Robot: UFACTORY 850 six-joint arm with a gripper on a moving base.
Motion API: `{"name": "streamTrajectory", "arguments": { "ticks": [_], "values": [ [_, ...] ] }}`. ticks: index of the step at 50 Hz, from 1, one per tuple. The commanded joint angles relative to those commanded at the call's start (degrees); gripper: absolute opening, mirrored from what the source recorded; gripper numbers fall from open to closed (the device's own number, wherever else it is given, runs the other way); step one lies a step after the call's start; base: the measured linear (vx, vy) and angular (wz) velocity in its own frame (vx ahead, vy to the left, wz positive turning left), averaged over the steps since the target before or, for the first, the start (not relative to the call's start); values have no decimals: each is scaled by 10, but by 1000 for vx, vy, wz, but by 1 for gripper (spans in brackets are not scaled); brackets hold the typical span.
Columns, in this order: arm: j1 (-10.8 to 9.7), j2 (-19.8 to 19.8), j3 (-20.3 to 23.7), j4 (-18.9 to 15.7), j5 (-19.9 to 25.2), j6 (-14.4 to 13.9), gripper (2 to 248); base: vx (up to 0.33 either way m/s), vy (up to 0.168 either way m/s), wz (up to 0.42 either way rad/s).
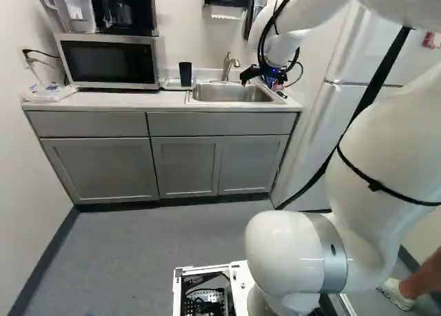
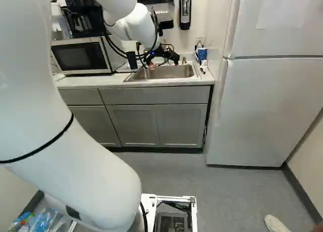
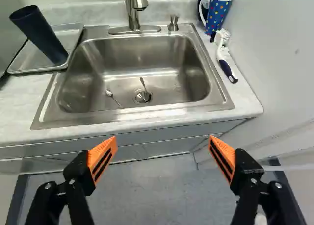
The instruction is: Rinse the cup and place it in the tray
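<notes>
The gripper point(image 3: 163, 140) is wide apart and holds nothing. The cup point(image 3: 41, 37) stands in the tray point(image 3: 28, 57), so placing seems finished; the arm should withdraw slowly and straight, well clear of cup and faucet point(image 3: 132, 10).

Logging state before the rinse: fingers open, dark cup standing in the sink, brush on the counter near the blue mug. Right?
Not the cup: the wrist view shows the dark cup on the tray beside the sink. The fingers are open, and the brush is on the counter near the blue mug.
</notes>
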Motion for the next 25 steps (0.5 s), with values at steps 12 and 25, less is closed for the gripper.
{"name": "streamTrajectory", "arguments": {
  "ticks": [12,25],
  "values": [
    [3,4,17,0,20,1,247,0,0,0],
    [8,11,45,0,52,2,247,0,0,0]
  ]
}}
